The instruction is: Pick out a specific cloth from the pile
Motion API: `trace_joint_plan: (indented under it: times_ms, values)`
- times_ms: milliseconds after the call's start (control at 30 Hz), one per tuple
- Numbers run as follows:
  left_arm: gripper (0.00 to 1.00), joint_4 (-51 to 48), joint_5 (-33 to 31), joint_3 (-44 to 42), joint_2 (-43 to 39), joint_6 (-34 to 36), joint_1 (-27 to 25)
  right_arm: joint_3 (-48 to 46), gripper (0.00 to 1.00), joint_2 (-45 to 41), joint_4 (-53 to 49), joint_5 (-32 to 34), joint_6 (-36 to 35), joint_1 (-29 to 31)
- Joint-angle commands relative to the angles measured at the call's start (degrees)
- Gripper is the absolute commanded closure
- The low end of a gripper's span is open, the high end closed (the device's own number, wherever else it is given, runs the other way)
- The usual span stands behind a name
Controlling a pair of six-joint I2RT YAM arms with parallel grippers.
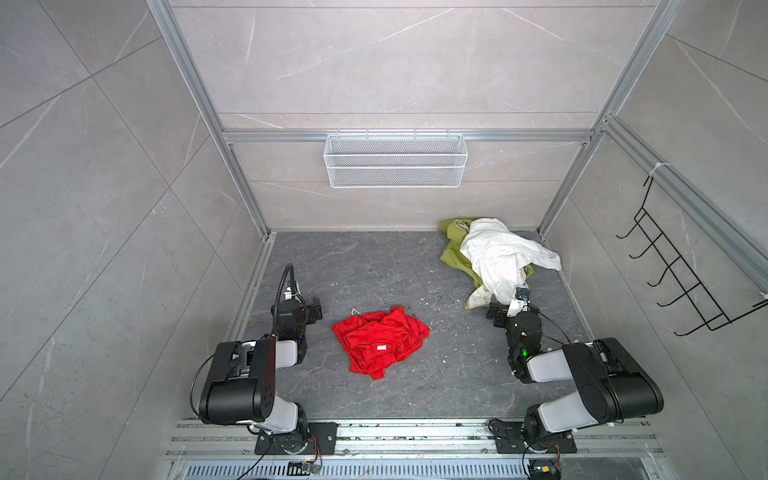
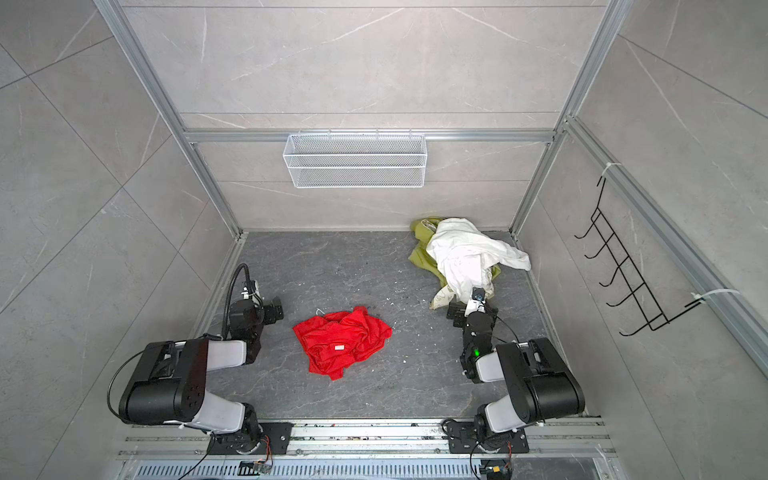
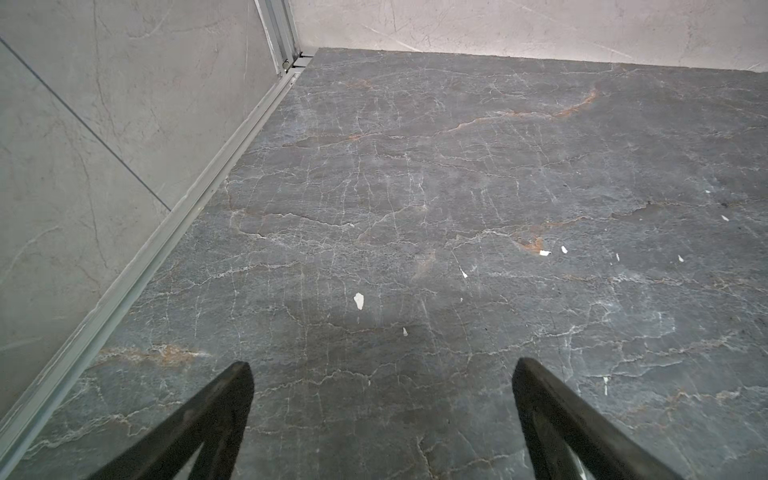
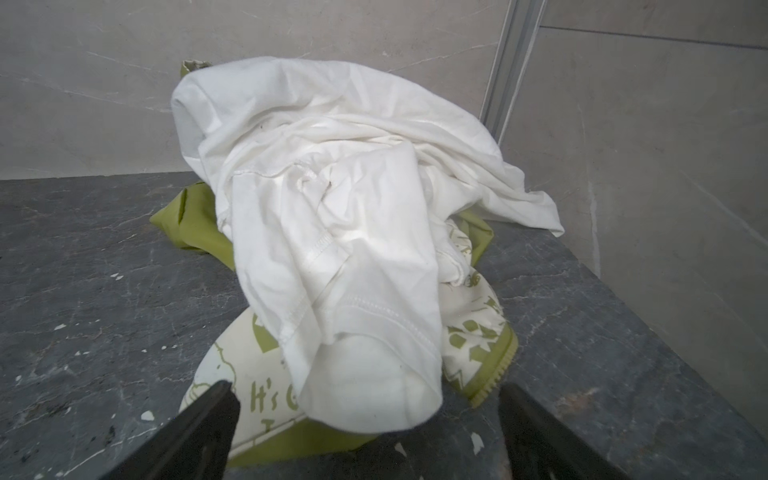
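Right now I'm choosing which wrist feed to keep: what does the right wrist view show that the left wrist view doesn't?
Only the right wrist view shows clothing: the white garment heaped over the green garment with its pale printed patch. Both wrist views show a silver rail along the wall. Both show dark stone floor with white flecks and open black fingers holding nothing. Neither shows the red cloth.
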Motion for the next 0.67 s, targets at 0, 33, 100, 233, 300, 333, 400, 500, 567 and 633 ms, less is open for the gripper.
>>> trace_joint_plan:
  times_ms: [0,33,100,233,300,333,400,500,567,633]
  values:
    - [0.00,3.22,0.38,-0.10,0.17,-0.62,0.17,1.12,0.01,0.40,-0.08,-1.39,-0.98,0.26]
    - [0.00,3.24,0.36,-0.09,0.16,-0.62,0.16,2.16,0.01,0.65,-1.80,-0.04,-0.79,0.36]
    - [0.00,3.22,0.37,-0.07,0.20,-0.64,0.16,4.15,0.01,1.24,-4.24,3.62,-0.60,1.10]
    - [0.00,3.27,0.31,-0.14,0.17,-0.64,0.11,4.60,0.01,1.38,-4.91,5.14,-0.54,1.61]
    - [0.00,3.25,0.36,-0.13,0.20,-0.61,0.13,5.38,0.01,1.90,-5.79,5.02,-0.75,1.71]
    - [0.00,3.22,0.38,-0.09,0.20,-0.67,0.16,6.14,0.01,2.10,-6.99,4.97,-0.77,1.73]
    - [0.00,3.23,0.38,-0.14,0.20,-0.64,0.17,6.22,0.01,2.03,-7.17,4.78,-0.88,1.77]
    - [0.00,3.24,0.43,-0.11,0.20,-0.65,0.12,6.22,0.01,2.12,-7.15,4.96,-0.77,1.74]
    - [0.00,3.24,0.46,-0.09,0.20,-0.65,0.09,5.60,0.01,1.51,-6.62,5.28,-0.59,1.79]
    - [0.00,3.22,0.41,-0.14,0.20,-0.65,0.15,4.56,0.01,1.24,-5.11,5.20,-0.80,1.89]
